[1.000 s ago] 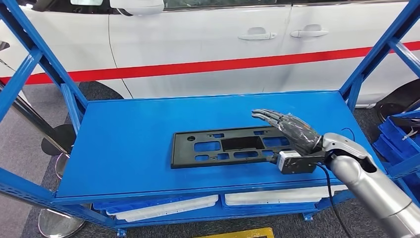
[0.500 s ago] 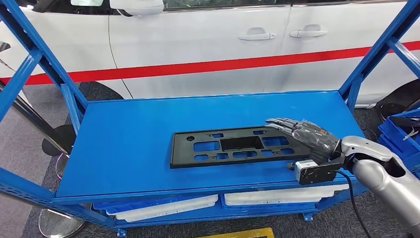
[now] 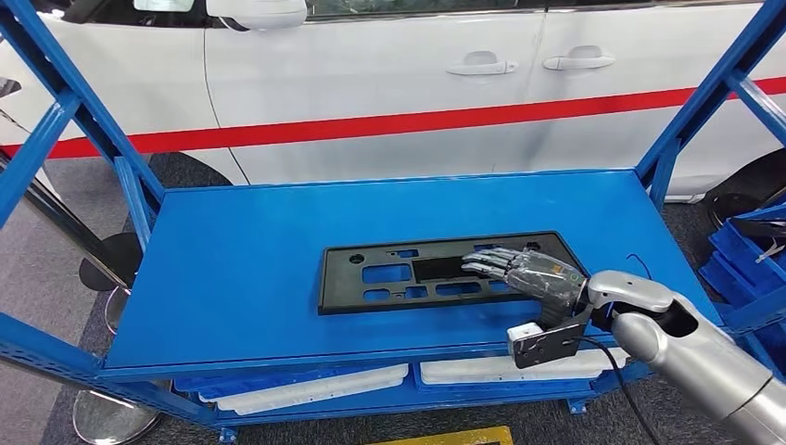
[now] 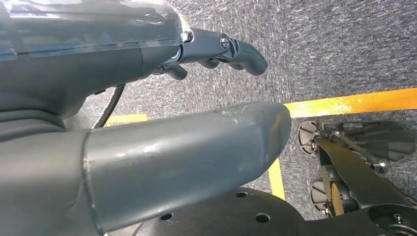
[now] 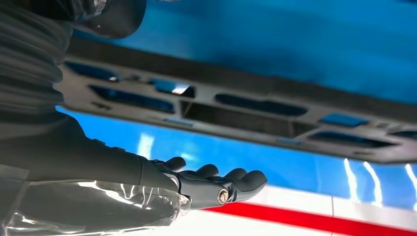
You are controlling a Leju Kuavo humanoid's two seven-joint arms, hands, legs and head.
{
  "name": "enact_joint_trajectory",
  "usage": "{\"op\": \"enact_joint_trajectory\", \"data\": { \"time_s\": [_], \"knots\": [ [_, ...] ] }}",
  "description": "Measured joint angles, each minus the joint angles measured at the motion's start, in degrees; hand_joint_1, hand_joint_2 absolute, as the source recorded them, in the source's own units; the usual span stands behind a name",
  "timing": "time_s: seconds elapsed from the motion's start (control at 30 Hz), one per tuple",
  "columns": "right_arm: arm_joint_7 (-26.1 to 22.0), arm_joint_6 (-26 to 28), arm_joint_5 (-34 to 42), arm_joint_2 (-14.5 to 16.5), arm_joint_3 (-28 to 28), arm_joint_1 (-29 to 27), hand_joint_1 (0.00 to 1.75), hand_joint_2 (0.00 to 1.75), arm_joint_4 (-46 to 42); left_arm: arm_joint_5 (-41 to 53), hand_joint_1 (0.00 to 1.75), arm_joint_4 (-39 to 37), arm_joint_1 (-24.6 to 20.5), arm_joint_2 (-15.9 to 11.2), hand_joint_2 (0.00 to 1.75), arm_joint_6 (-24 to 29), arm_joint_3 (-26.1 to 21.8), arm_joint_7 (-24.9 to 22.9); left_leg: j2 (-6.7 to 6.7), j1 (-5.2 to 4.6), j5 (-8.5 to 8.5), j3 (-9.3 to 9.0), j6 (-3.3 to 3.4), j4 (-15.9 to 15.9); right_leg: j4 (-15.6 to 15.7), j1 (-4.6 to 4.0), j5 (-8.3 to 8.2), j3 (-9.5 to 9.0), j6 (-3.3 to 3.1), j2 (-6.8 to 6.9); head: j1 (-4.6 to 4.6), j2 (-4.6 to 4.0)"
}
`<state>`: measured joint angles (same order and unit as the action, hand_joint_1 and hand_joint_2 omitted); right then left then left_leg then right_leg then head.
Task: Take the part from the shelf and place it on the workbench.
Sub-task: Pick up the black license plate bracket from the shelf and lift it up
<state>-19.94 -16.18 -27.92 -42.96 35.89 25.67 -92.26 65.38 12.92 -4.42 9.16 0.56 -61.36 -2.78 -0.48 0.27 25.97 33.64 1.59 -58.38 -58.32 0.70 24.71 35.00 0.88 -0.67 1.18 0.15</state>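
A white car [image 3: 389,83] stands behind the rack, side-on, with a red stripe [image 3: 371,123] along its doors, 2 door handles [image 3: 480,66] close together and a wing mirror [image 3: 257,12] at the top edge. The floor [image 3: 56,250] is grey carpet. On the lower level lie 2 white trays [image 3: 315,387], side by side. Blue bins [image 3: 741,250] stand at the right edge. A round chrome base [image 3: 102,417] rests on the floor at lower left. Yellow tape [image 4: 354,102] marks the carpet
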Motion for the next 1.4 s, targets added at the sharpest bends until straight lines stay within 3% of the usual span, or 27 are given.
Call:
{"op": "enact_joint_trajectory", "data": {
  "time_s": [0.63,1.1,1.3,1.33,1.4],
  "knots": [
    [0.2,0.9,-0.1,3.7,5.5,3.0,0.0,1.75,4.6,0.1,0.0,0.0,0.0,0.0,0.0,-0.1,-0.1,0.0,0.0,0.0,-0.01,0.0,-0.01,0.0,-0.1,0.0,0.01,0.03,-0.02,0.0,-0.01,0.0],
    [4.9,12.2,-10.6,17.4,6.7,1.7,0.0,1.75,10.8,1.2,0.0,0.0,-0.1,0.3,0.0,-0.4,-1.3,0.7,0.01,0.03,-0.03,-0.04,-0.05,0.0,-0.2,-0.04,0.09,0.07,-0.13,-0.01,0.0,0.0],
    [6.8,14.0,-14.9,22.5,5.3,0.1,0.0,1.75,12.8,1.4,0.0,0.0,-0.1,0.4,0.0,-0.4,-1.5,0.8,0.01,0.03,-0.03,-0.04,-0.06,0.0,-0.2,-0.03,0.11,0.09,-0.16,0.0,0.0,0.0],
    [6.9,14.1,-15.6,23.1,5.0,-0.1,0.02,1.75,13.1,1.5,0.0,0.0,-0.1,0.4,0.0,-0.4,-1.5,0.9,0.01,0.03,-0.03,-0.04,-0.06,0.0,-0.2,-0.03,0.11,0.09,-0.16,0.0,0.0,0.0],
    [7.0,14.2,-16.8,24.1,4.0,-0.5,0.68,1.75,13.8,1.7,0.0,0.0,-0.1,0.4,0.0,-0.4,-1.5,0.9,0.01,0.02,-0.03,-0.04,-0.06,0.0,-0.2,-0.03,0.11,0.09,-0.16,0.0,0.0,0.0]
  ]
}}
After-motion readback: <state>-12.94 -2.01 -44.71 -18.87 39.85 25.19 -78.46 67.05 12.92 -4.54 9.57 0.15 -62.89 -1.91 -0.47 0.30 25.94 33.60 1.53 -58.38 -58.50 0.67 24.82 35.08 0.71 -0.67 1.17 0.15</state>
